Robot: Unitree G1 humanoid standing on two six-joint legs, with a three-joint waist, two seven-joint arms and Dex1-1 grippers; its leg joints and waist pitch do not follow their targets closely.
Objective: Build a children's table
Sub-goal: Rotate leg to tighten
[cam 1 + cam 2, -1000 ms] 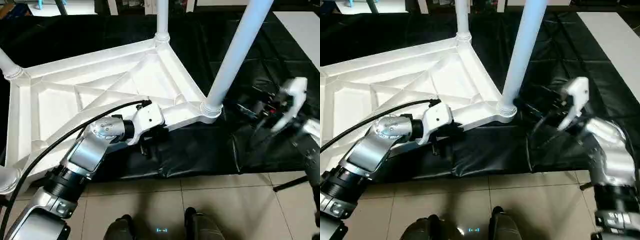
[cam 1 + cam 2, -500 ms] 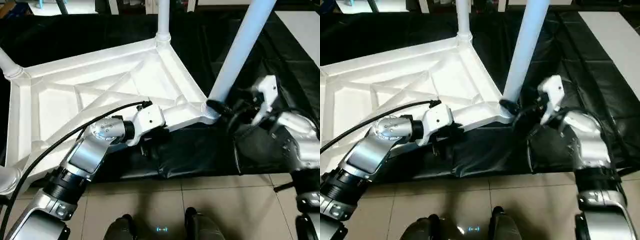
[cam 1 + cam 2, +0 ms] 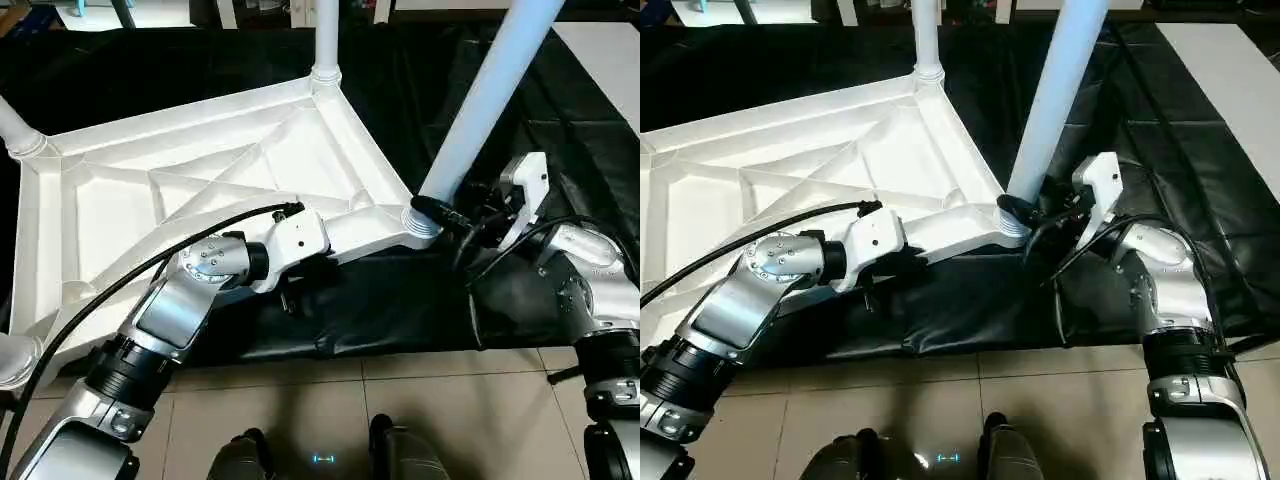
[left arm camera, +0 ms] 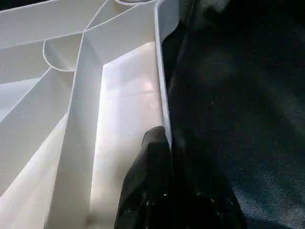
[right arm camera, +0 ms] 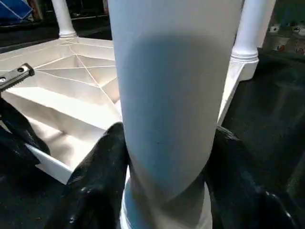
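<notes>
The upside-down white plastic ribbed tabletop [image 3: 200,190] lies on a black cloth-covered work table [image 3: 400,300] above a tan tiled floor [image 3: 300,400], its tall white tube leg [image 3: 480,100] at 3 o'clock hugged by the right gripper [image 3: 1045,208], while the left gripper [image 4: 164,143] pinches its near rim.

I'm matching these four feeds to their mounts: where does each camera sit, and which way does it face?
Left eye, right eye: head stereo pair, looking down over the silver forearms at the upturned tabletop on the black cloth; same scene, slightly offset.
Left wrist: along the left gripper, shut on the tabletop's edge.
Right wrist: along the right gripper, its fingers either side of the near leg.
Shared: all show the tabletop.
</notes>
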